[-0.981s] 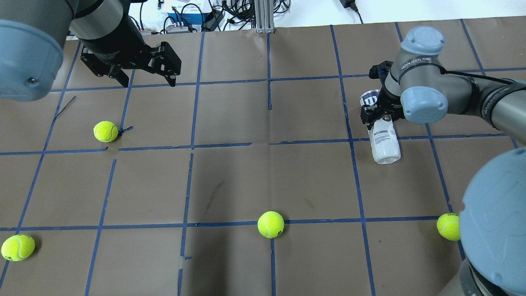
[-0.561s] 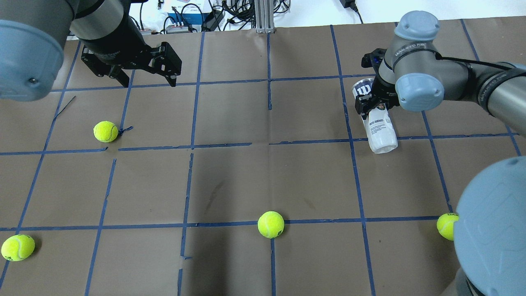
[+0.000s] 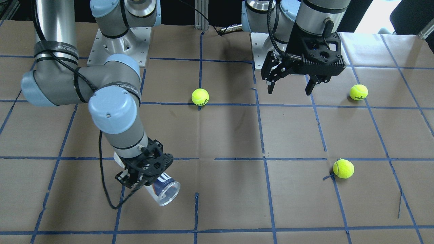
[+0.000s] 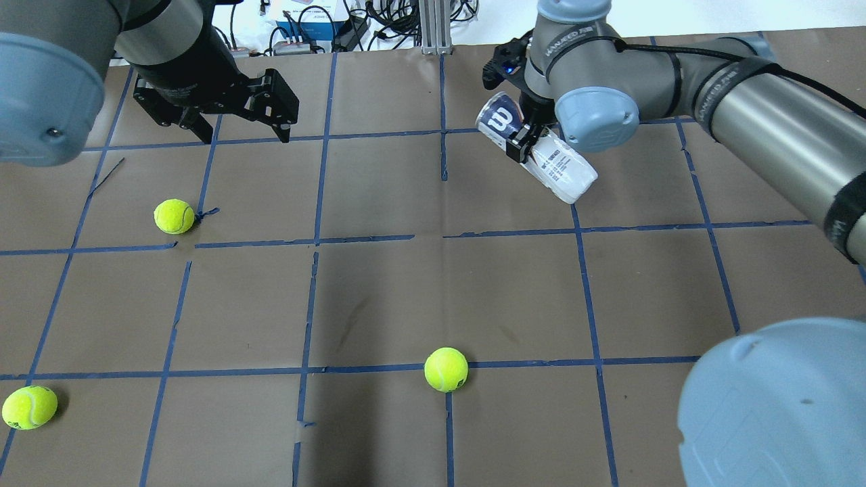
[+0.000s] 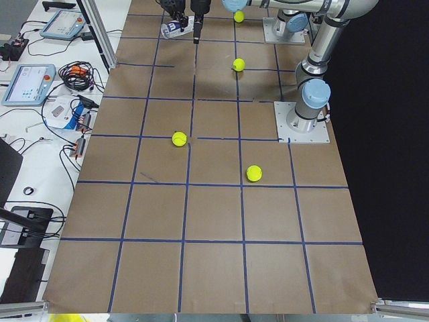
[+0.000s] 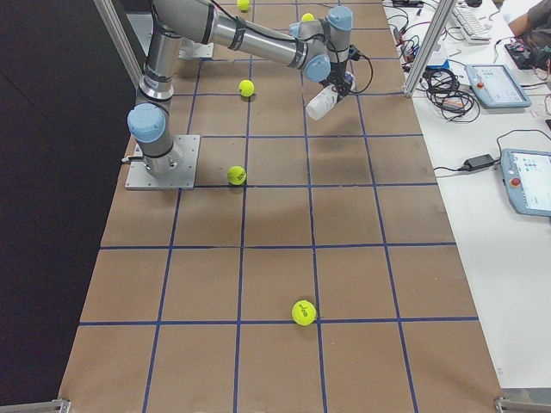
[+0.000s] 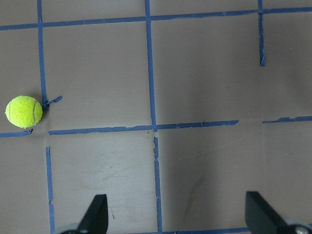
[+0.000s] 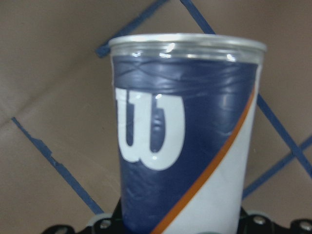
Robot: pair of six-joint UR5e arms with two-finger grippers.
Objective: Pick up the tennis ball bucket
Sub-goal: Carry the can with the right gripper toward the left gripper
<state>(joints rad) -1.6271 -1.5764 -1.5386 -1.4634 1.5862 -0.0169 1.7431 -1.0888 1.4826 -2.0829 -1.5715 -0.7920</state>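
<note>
We see right end effector [image 3: 144, 171] clamped across tennis ball bucket [image 4: 558, 168] near its clear rim end. Bucket tilted, clear of desk [image 4: 379, 297], near far edge, just right of centre. We read white "W" on navy, orange stripe below. Small print on white part illegible. Left end effector [image 4: 243, 135] spread wide, empty, near far left corner. Print on tennis balls [image 4: 446, 369] too small to read.

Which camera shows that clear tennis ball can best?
The overhead exterior view: the tennis ball bucket shows whole, tilted, clamped in the right tool. The right wrist view shows only its W label, the front-facing view its clear end; the side views show it tiny; the left wrist view misses it.
</note>
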